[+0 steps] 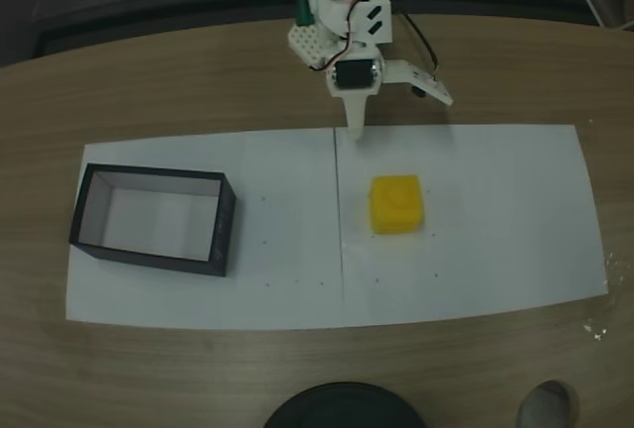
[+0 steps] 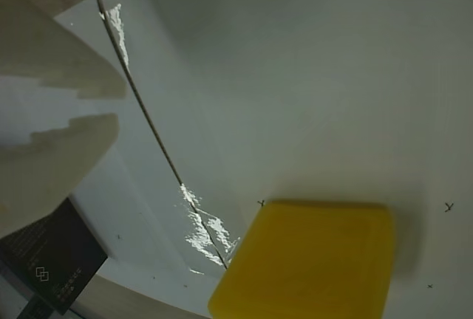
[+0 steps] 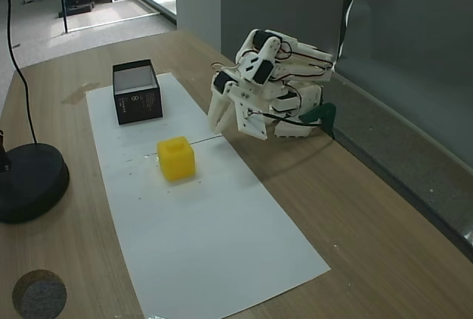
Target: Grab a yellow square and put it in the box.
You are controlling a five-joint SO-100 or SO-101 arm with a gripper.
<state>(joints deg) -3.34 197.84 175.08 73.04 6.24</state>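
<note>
We see the white hand (image 1: 396, 116) poised with its fingers spread wide and holding nothing, at the far edge of the white paper sheet (image 1: 495, 210) on the wooden surface (image 1: 198, 91). The yellow square (image 1: 396, 204) sits on the paper just in front of the hand, apart from its fingertips. The black-walled box (image 1: 220, 230), open-topped and pale inside, stands well apart at the sheet's left end in a fixed view. In the wrist view, the yellow square (image 2: 314, 260) lies low in frame beside a thin dark line (image 2: 148, 116) across the paper.
</note>
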